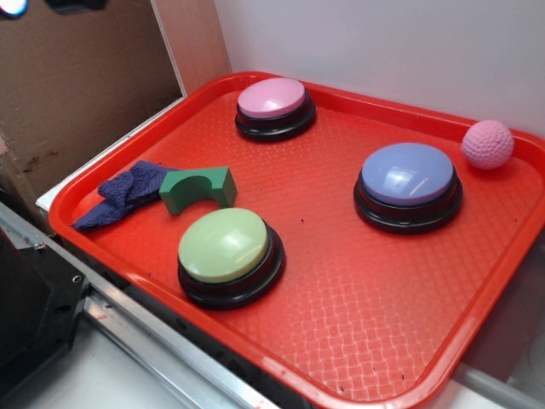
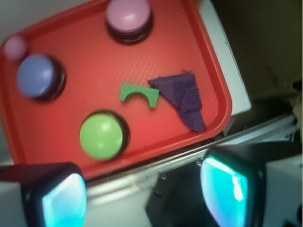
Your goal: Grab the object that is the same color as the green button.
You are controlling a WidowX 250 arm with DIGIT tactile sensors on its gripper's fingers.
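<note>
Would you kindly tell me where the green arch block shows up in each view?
Exterior: green block at left centre, beside the blue cloth.
Wrist: block near the middle, left of the cloth.
Shared landmark: the green button, just below the block in both.

Plain white wall across the upper right of the exterior view. Brown cardboard panel filling the upper left, beside a pale wooden strip. Metal rail running diagonally along the lower left. Soft, even light, no hard shadows.
</note>
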